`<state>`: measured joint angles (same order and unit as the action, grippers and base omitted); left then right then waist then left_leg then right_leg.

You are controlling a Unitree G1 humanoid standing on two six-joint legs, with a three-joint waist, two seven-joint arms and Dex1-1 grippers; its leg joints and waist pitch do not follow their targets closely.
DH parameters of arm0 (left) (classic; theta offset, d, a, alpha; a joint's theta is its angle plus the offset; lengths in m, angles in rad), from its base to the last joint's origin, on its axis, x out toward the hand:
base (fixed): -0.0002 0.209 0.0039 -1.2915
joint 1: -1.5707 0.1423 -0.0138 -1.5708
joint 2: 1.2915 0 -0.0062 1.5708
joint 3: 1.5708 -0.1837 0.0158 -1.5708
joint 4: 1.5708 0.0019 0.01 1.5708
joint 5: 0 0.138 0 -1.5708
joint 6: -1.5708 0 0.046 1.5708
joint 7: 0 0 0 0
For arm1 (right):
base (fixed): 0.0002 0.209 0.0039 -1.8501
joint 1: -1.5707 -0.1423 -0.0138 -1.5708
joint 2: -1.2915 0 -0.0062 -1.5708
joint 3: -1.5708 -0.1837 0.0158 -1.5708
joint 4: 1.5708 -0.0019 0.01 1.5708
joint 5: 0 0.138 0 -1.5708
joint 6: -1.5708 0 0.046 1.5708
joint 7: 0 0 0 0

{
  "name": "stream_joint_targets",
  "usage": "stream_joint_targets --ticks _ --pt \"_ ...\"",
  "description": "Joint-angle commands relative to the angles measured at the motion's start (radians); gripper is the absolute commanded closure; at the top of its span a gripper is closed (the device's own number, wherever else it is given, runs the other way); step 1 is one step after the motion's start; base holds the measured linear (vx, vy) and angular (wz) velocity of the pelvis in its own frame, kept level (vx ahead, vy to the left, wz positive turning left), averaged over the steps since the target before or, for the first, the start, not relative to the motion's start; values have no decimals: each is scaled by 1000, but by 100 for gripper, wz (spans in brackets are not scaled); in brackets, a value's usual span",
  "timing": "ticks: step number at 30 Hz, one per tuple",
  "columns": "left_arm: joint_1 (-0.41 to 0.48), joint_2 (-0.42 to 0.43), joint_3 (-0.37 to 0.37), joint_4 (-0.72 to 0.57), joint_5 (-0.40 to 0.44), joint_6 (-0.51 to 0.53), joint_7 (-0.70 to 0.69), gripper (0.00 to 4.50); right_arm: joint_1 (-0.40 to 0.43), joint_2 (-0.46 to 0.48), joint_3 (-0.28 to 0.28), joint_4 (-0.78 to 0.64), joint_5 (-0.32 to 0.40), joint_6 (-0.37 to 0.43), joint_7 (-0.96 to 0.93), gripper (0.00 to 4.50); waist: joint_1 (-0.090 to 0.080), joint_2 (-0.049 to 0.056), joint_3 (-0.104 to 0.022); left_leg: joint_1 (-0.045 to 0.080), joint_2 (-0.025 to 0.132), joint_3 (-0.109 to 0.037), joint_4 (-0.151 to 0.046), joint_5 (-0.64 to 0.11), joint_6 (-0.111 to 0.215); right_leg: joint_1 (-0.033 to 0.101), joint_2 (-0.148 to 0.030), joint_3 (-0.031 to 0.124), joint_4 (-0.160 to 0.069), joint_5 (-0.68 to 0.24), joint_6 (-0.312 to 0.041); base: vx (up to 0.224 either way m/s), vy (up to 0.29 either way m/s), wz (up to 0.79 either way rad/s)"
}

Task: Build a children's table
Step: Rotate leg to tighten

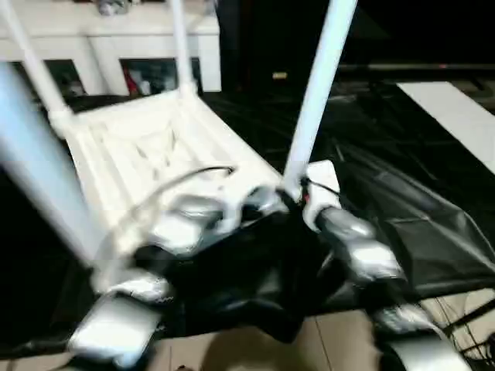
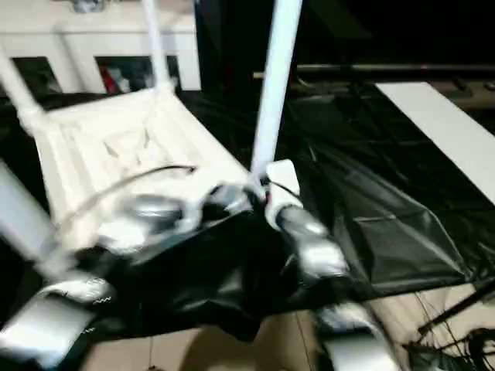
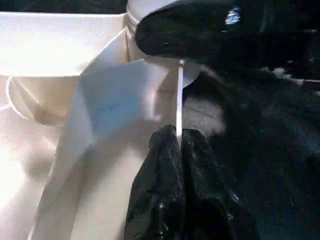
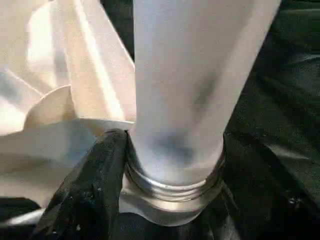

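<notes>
The children's table lies upside down on the black sheet, its ribbed white tabletop point(image 1: 147, 147) facing up. Three legs stand in its corner sockets, and a blurred fourth leg point(image 1: 35, 170) rises at the near left. At the near right corner, my right gripper point(image 1: 298, 199) is shut around the base of the leg point(image 1: 317, 93) there. One black finger point(image 4: 95, 190) presses against its threaded collar point(image 4: 175, 187). Just beside it, my left gripper point(image 3: 178, 137) is shut on the tabletop's thin rim point(image 3: 179, 95).
The black-sheeted work table point(image 1: 402, 216) spreads to the right, its sheet wrinkled. A white cabinet with glass doors point(image 1: 116, 39) stands behind. A white board point(image 1: 456, 116) lies at the far right. Beige floor with cables point(image 2: 456, 325) shows at the front.
</notes>
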<state>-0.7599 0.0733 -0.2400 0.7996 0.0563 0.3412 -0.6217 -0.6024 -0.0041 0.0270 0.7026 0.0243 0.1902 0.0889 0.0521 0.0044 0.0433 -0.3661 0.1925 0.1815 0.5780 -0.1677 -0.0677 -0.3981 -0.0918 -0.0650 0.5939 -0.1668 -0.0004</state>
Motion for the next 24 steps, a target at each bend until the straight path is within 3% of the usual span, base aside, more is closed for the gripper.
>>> stream_joint_targets --ticks 1,2,4,5,9,12,14,17,18,21,23,24 --pt "-3 -11 -5 22 9 -13 31 450 15 37 40 55 -7 25 20 184 -2 0 -57 10 22 -14 -73 -345 -4 35 -46 33 -91 -379 -145 0 0 0" --pt "0 -7 -9 17 12 -12 23 450 18 41 37 48 2 19 39 184 -2 3 -57 11 23 -13 -73 -341 0 34 -45 34 -91 -366 -147 0 0 0" --pt "13 12 -20 -3 15 -6 -7 450 34 40 30 5 29 -15 102 129 -3 4 -57 9 23 -13 -73 -347 2 35 -46 33 -91 -368 -149 0 0 0" --pt "18 21 -23 -10 16 -3 -19 450 42 37 25 -17 42 -25 129 129 -2 7 -58 10 23 -13 -74 -347 5 35 -46 34 -92 -361 -149 0 0 0" --pt "40 63 -35 -38 10 -14 -107 450 62 -15 25 -93 65 -48 229 88 -4 -4 -60 2 26 -14 -75 -308 24 43 -47 34 -84 -315 -165 0 0 0" --pt "62 87 -35 -78 -14 -24 -184 450 70 -48 25 -125 84 -48 281 63 -7 -3 -61 0 27 -12 -72 -277 38 43 -49 34 -80 -293 -185 0 0 0" --pt "90 126 -56 -132 -20 -58 -259 450 88 -103 56 -170 89 -28 377 53 -4 -5 -60 1 29 -11 -70 -269 49 43 -49 35 -79 -282 -191 0 0 0" --pt "127 184 -72 -203 -37 -68 -346 450 113 -223 132 -197 4 -49 489 43 1 1 -61 5 33 -8 -69 -243 48 41 -46 36 -71 -222 -212 0 0 0" --pt "131 191 -72 -211 -42 -70 -359 450 116 -235 132 -202 5 -50 510 43 2 -8 -60 3 31 -5 -68 -242 48 41 -45 37 -71 -222 -216 0 0 0" --pt "156 235 -82 -255 -67 -113 -453 450 137 -295 131 -244 31 -49 636 43 10 -7 -58 4 32 -6 -69 -258 50 43 -48 39 -72 -245 -210 0 0 0" --pt "182 288 -92 -312 -100 -124 -570 450 167 -365 162 -316 72 -46 798 43 14 -9 -59 3 35 -8 -71 -256 56 46 -50 38 -70 -245 -205 0 0 0" --pt "182 288 -92 -312 -100 -124 -570 450 167 -365 162 -316 72 -46 798 43 14 -7 -57 5 38 -7 -70 -255 60 41 -48 40 -68 -237 -209 0 0 0"
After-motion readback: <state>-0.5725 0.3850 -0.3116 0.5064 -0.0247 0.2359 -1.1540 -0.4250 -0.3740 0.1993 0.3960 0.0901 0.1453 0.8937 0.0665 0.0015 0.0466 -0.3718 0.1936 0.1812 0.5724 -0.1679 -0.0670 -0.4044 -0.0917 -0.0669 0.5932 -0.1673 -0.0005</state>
